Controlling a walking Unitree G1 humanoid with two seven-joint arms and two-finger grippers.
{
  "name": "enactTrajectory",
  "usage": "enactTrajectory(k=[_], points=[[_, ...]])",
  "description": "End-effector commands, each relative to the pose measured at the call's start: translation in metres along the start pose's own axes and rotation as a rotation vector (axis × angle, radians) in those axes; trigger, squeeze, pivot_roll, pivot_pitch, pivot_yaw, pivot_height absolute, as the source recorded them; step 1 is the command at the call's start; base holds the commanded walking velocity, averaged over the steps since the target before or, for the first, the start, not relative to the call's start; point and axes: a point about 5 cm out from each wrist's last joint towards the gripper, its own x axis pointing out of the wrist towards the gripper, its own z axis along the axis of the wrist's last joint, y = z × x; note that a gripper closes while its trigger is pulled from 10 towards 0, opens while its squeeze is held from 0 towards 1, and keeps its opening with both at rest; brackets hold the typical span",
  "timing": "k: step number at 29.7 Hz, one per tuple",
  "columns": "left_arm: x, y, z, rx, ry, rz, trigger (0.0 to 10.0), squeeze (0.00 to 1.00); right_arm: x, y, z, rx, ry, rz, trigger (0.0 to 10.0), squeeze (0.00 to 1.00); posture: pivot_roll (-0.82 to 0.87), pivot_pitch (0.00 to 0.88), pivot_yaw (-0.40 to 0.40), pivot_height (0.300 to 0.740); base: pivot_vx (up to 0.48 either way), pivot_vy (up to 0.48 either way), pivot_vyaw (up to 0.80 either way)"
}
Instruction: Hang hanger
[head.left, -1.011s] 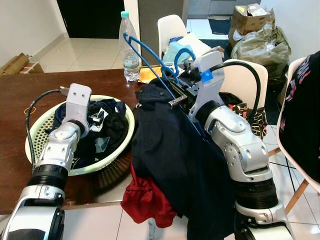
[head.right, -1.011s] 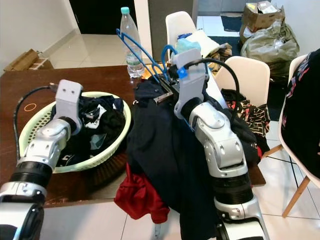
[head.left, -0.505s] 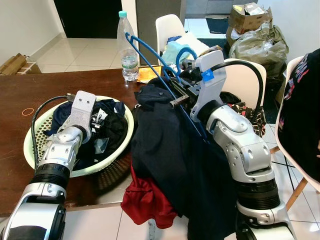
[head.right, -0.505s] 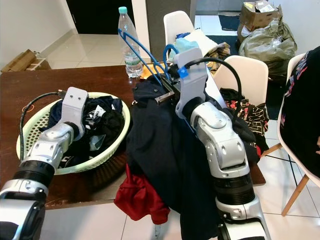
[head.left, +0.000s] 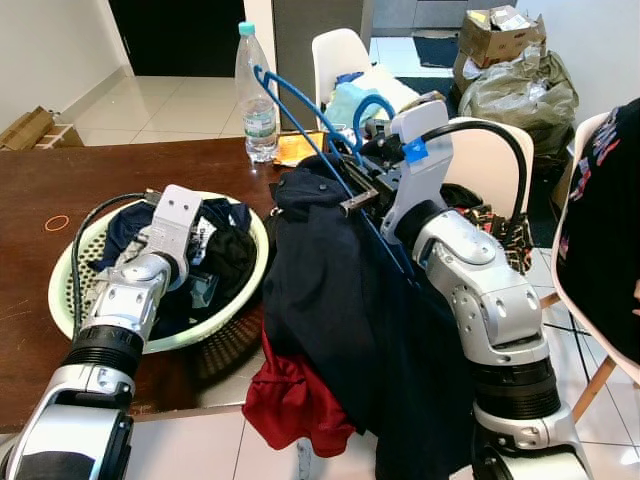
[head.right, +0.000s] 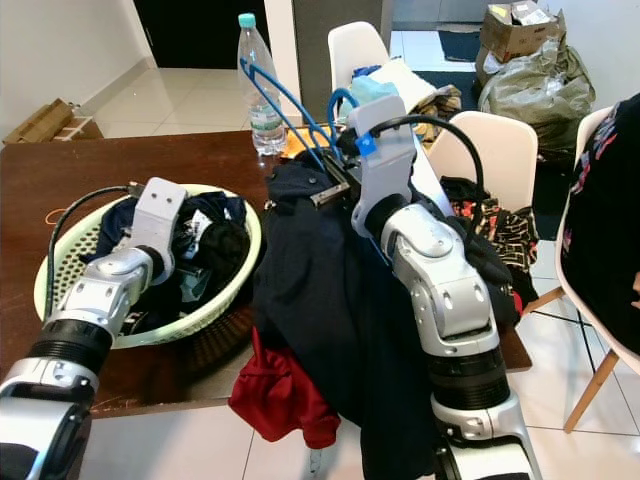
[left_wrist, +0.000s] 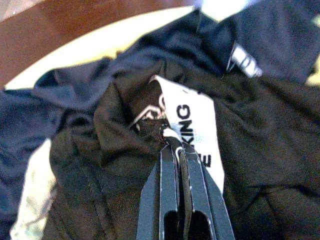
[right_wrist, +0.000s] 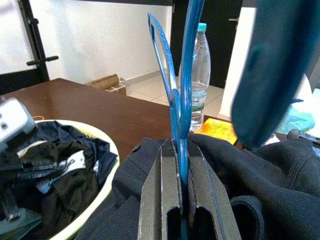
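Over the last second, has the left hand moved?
Yes. The left hand has shifted to the robot's right over the laundry basket, toward the dark garment beneath the blue hanger, and its fingers are closed on black cloth.

From my seat: round pale-green plastic laundry basket sits on the dark brown wooden table, left of centre, with dark crumpled clothes inside it. Left gripper is down in that basket, among the clothes. Right of the basket, a dark navy hooded garment drapes over the table edge, a red cloth beneath it. Right gripper sits above the garment, clamped on the blue wire hanger. Clear plastic water bottle stands behind, white moulded chairs beyond.
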Motion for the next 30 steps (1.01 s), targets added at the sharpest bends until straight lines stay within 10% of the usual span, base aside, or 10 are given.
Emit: enactTrajectory(k=[1, 14, 19, 21, 22, 23, 24, 26, 29, 30], points=[[-0.004, 0.011, 0.034, -0.014, -0.113, -0.001, 0.0, 0.0, -0.001, 0.004, -0.005, 0.008, 0.02, 0.009, 10.0, 0.0, 0.12, 0.112, 0.03, 0.74, 0.0, 0.0, 0.0], [-0.053, 0.036, 0.161, -0.158, -0.661, -0.037, 0.7, 0.0, 0.001, 0.004, -0.003, 0.006, 0.015, 0.01, 10.0, 0.0, 0.12, 0.104, 0.029, 0.74, 0.0, 0.0, 0.0], [-0.064, 0.04, 0.177, -0.205, -0.741, -0.06, 1.3, 0.0, 0.002, 0.004, -0.003, 0.006, 0.013, 0.011, 10.0, 0.0, 0.12, 0.099, 0.03, 0.74, 0.0, 0.0, 0.0], [-0.078, 0.037, 0.193, -0.337, -0.842, -0.174, 3.6, 0.0, 0.002, 0.004, -0.003, 0.007, 0.011, 0.012, 10.0, 0.0, 0.12, 0.096, 0.03, 0.74, 0.0, 0.0, 0.0], [-0.093, 0.034, 0.205, -0.423, -0.929, -0.301, 6.6, 0.0, 0.002, 0.004, -0.003, 0.007, 0.009, 0.012, 10.0, 0.0, 0.12, 0.096, 0.03, 0.74, 0.0, 0.0, 0.0], [-0.093, 0.034, 0.205, -0.423, -0.929, -0.301, 6.6, 0.0, 0.002, 0.004, -0.003, 0.007, 0.009, 0.012, 10.0, 0.0, 0.12, 0.096, 0.03, 0.74, 0.0, 0.0, 0.0], [-0.103, 0.033, 0.211, -0.417, -0.981, -0.345, 10.0, 0.0, 0.002, 0.004, -0.003, 0.007, 0.008, 0.013, 10.0, 0.0, 0.12, 0.092, 0.03, 0.74, 0.0, 0.0, 0.0], [-0.098, 0.04, 0.206, -0.393, -0.934, -0.294, 10.0, 0.0, 0.002, 0.004, -0.003, 0.007, 0.006, 0.014, 10.0, 0.0, 0.13, 0.092, 0.03, 0.74, 0.0, 0.0, 0.0], [-0.059, 0.066, 0.157, 0.122, -0.482, 0.183, 10.0, 0.0, 0.003, 0.004, -0.003, 0.006, 0.004, 0.016, 10.0, 0.0, 0.13, 0.083, 0.028, 0.74, 0.0, 0.0, 0.0], [-0.059, 0.065, 0.155, 0.057, -0.483, 0.161, 10.0, 0.0, 0.003, 0.004, -0.002, 0.005, 0.003, 0.016, 10.0, 0.0, 0.13, 0.084, 0.028, 0.74, 0.0, 0.0, 0.0]])
